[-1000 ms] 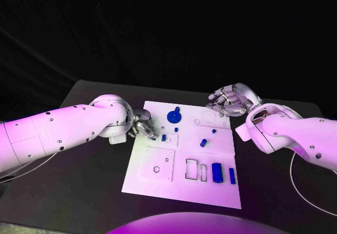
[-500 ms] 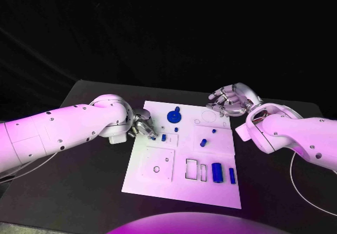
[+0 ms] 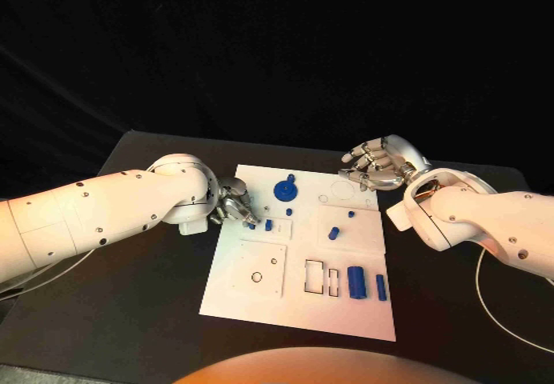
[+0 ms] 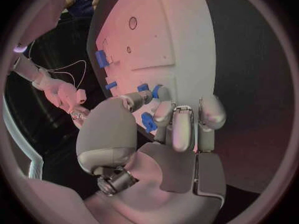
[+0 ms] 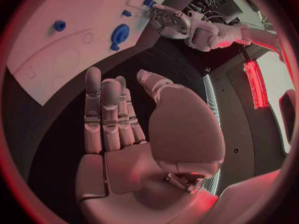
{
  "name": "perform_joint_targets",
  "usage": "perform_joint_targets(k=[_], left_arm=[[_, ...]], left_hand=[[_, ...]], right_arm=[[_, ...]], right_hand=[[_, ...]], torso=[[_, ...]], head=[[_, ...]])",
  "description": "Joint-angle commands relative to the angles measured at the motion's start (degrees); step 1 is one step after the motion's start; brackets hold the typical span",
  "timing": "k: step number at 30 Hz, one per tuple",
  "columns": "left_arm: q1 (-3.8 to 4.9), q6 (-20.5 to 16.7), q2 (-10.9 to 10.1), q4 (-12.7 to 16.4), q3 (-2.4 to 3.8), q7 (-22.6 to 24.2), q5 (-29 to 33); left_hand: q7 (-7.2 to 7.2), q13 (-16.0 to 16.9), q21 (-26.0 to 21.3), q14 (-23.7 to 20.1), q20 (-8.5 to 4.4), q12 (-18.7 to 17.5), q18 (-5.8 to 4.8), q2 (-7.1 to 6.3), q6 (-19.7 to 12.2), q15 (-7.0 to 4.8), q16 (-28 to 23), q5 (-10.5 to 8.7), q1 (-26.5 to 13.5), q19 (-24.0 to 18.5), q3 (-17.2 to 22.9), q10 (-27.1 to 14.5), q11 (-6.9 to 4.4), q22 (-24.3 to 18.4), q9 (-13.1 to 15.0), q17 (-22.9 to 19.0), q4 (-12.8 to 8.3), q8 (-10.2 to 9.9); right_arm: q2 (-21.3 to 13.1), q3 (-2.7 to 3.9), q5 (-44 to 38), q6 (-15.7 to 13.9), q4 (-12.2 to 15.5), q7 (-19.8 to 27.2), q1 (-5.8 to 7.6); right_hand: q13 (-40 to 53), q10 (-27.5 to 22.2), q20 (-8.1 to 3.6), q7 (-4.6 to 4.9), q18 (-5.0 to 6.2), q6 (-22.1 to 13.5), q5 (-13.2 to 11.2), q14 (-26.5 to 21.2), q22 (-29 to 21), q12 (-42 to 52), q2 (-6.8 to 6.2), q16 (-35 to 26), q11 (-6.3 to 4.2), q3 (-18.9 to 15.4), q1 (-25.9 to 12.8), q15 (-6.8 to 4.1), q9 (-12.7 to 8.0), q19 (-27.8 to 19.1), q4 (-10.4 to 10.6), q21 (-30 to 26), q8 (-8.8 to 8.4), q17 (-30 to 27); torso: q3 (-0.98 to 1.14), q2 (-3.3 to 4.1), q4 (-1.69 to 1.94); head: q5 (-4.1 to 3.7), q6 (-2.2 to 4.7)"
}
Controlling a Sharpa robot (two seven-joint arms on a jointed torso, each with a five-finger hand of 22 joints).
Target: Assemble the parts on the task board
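We start on the task board [image 3: 303,308], the white plate lying mid-table, with blue parts scattered over it: a round disc part [image 3: 285,190] near the far edge, a small peg [image 3: 334,234] in the middle, two bars [image 3: 358,282] lying beside empty outlines toward the near right. At the board's left edge our left hand [image 3: 232,206] is down low, and the wrist view shows its fingers [image 4: 163,115] curled near a small blue part [image 4: 148,121]. We judge it's resting on the board, not held. Two more small blue pieces [image 3: 269,226] sit just beside the fingertips. Further out, our right hand [image 3: 376,166] hovers over the board's far right corner, fingers loosely curled and close together, holding nothing, parked clear, we'd say, so the left has room.
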Motion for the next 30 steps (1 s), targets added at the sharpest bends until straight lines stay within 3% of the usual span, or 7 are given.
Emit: perform_joint_targets(k=[1,15,22,30], left_arm=[[-0.16,0.6,0.3,0.0,-0.1,0.2,0.6],[-0.16,0.5,0.3,-0.4,-0.11,0.1,0.4],[-0.17,0.0,0.1,-0.5,-0.1,0.1,0.2],[-0.18,-0.7,-0.2,-0.5,-0.05,0.1,0.0]], left_hand=[[0.3,0.0,-0.2,2.0,-0.14,0.0,-0.16,0.01,0.0,-0.26,0.2,-0.15,-0.4,0.3,-0.4,-0.1,-0.21,0.0,0.0,0.1,0.0,-0.4],[0.31,0.2,-0.3,2.0,-0.16,0.0,-0.15,-0.13,0.2,-0.25,0.2,-0.21,-0.8,0.3,-2.4,-0.1,-0.2,-0.1,0.0,0.1,1.1,-0.6],[0.34,0.5,-0.3,2.0,-0.2,0.1,-0.19,-0.69,0.6,-0.24,0.2,-0.25,-1.0,0.5,-8.8,0.0,-0.17,0.0,0.0,0.1,4.2,-1.0],[0.33,0.6,-0.3,2.0,-0.21,0.1,-0.2,-0.75,0.8,-0.24,0.2,-0.25,-0.8,0.5,-10.8,0.1,-0.17,0.1,0.0,0.1,5.3,-1.2]], right_arm=[[0.0,0.01,-0.5,0.4,0.1,0.4,-0.03],[0.0,0.01,-0.5,0.5,0.0,0.4,-0.03],[0.0,0.01,-0.5,0.5,0.0,0.4,-0.03],[0.0,0.01,-0.5,0.5,0.0,0.3,-0.03]], right_hand=[[-0.1,0.3,0.07,0.27,0.19,0.0,0.3,-0.2,-0.1,-0.4,0.2,-0.3,0.16,-0.4,-0.2,0.35,-0.1,0.4,0.0,-0.3,-0.39,-0.2],[-0.2,0.3,0.11,0.31,0.18,-0.1,0.3,-0.3,-0.1,-0.4,0.18,-0.4,0.21,-0.6,-0.4,0.4,-0.1,0.4,0.1,-0.4,-0.42,-0.2],[-0.2,0.2,0.14,0.35,0.17,-0.1,0.3,-0.3,-0.2,-0.4,0.16,-0.6,0.26,-0.9,-0.5,0.44,-0.2,0.4,0.3,-0.5,-0.45,-0.2],[-0.3,0.2,0.15,0.36,0.17,-0.2,0.3,-0.4,-0.2,-0.5,0.14,-0.7,0.27,-1.0,-0.6,0.46,-0.2,0.4,0.3,-0.5,-0.47,-0.4]], torso=[[-0.01,-0.01,0.04],[0.01,-0.04,0.02],[-0.02,-0.03,0.0],[-0.01,-0.01,0.01]], head=[[-0.04,-0.04],[-0.01,-0.06],[-0.01,-0.01],[-0.06,0.02]])
